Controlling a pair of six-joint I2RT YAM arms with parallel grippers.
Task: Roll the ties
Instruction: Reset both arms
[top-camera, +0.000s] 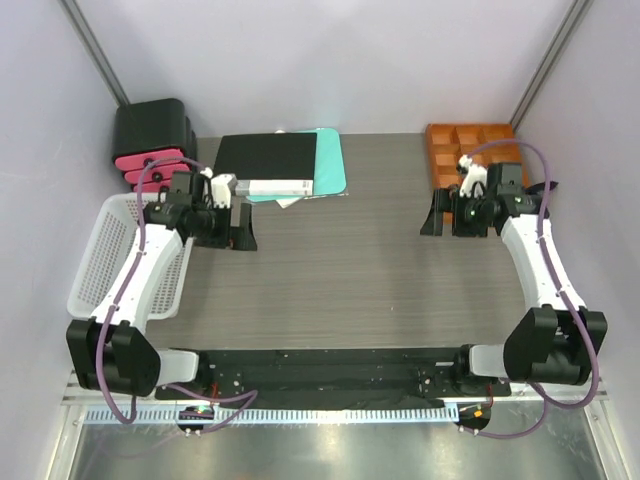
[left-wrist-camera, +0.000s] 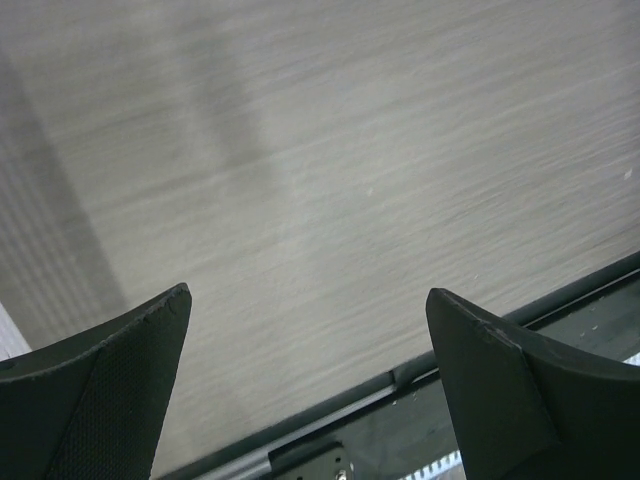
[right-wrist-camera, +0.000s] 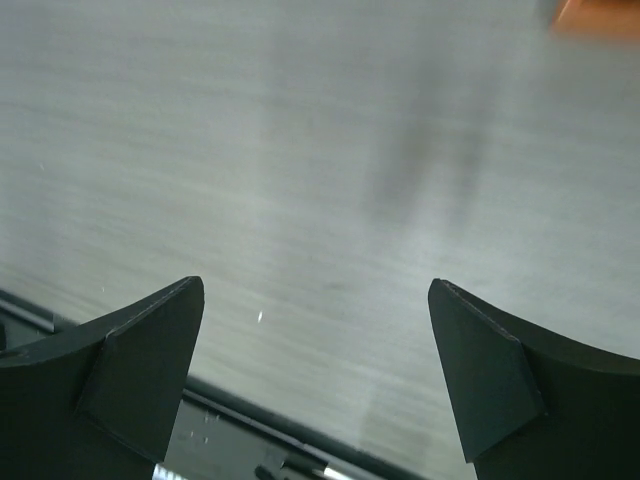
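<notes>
Top external view first: the grey wood-grain table (top-camera: 340, 280) has both arms reaching out over it from the near edge. The left gripper (top-camera: 243, 232) hangs beside a white plastic mesh basket (top-camera: 100, 250) at the table's left side. Its black fingers are spread wide, and the left wrist camera shows only bare tabletop between them. The right gripper (top-camera: 433, 220) sits just in front of an orange compartment tray (top-camera: 470, 140) in the far right corner. It is spread just as wide, and the right wrist camera again shows nothing but table between its fingers.

The ties (top-camera: 330, 401) are hard to pick out. A dark, soft-looking strip with an uneven lower edge lies along the near edge between the two arm bases. It may be them, but from here I cannot tell for sure.

At the back, a flat black rectangular folder (top-camera: 265, 158) lies on a teal sheet (top-camera: 330, 165). A black and pink stack of boxes (top-camera: 150, 142) stands in the far left corner.
</notes>
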